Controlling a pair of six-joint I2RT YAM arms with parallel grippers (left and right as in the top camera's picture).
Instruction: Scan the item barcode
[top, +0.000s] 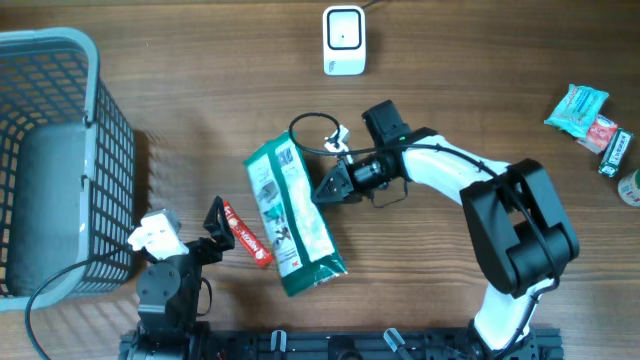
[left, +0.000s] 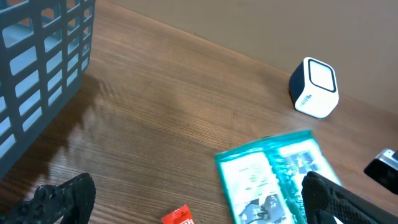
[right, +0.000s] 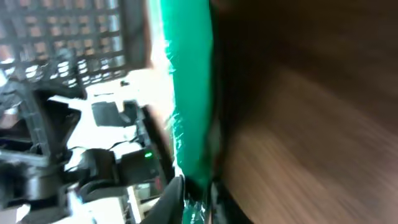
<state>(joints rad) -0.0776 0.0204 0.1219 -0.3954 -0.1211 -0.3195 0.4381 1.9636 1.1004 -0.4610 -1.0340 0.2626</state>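
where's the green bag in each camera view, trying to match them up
Overhead: the green bag lies at centre, slanting down to the right.
Left wrist: the green bag is at lower right, cut off by the bottom edge.
Right wrist: the green bag is a blurred strip seen edge-on, running down from top centre.
Shared landmark: the grey basket, at the left in all three.

A brown wooden table fills the overhead view, its grain running left to right. The light is soft and even. A faint shadow lies on the wood just right of the grey basket at the left.
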